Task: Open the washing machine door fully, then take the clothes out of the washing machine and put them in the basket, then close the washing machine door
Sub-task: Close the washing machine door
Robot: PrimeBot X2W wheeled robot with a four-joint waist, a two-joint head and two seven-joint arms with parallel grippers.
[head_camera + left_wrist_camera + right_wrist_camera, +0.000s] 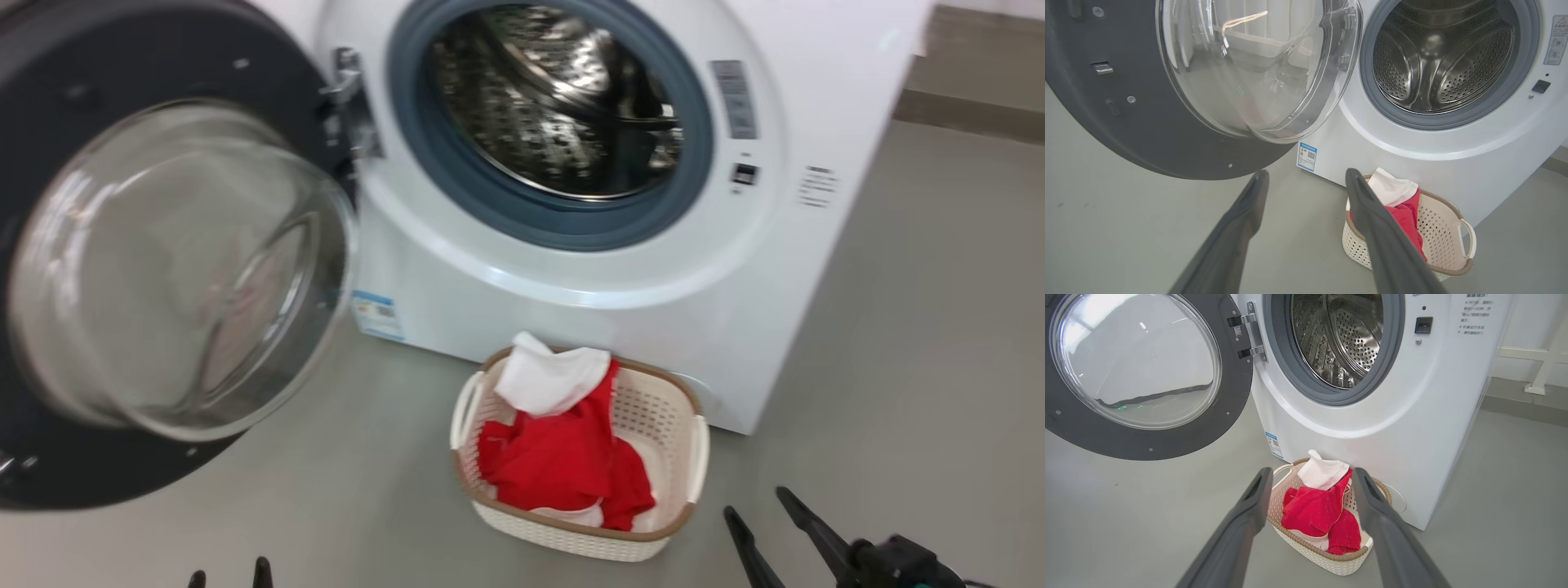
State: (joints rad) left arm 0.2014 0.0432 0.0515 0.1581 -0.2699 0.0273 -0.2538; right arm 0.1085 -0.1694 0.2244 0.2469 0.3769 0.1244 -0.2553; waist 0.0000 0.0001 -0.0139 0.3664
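Now the clothes (563, 461) lie heaped in the basket (571, 543); left gripper (1306, 172) and right gripper (1311, 470) both stand spread apart.

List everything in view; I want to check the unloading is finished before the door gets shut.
washing machine: one, white, on the floor
washing machine door: one, black rim, clear glass, swung open at left
drum: one, steel, inside machine, no fabric visible
rubber ring: one, grey, around drum mouth
basket: one, cream, brown rim, floor before machine
clothes: heap, count unclear, red and white, in basket
sticker: one, blue-edged, machine's lower front
floor: one, grey, underneath everything
left gripper: one, dark, open, lower left
right gripper: one, dark, open, lower right
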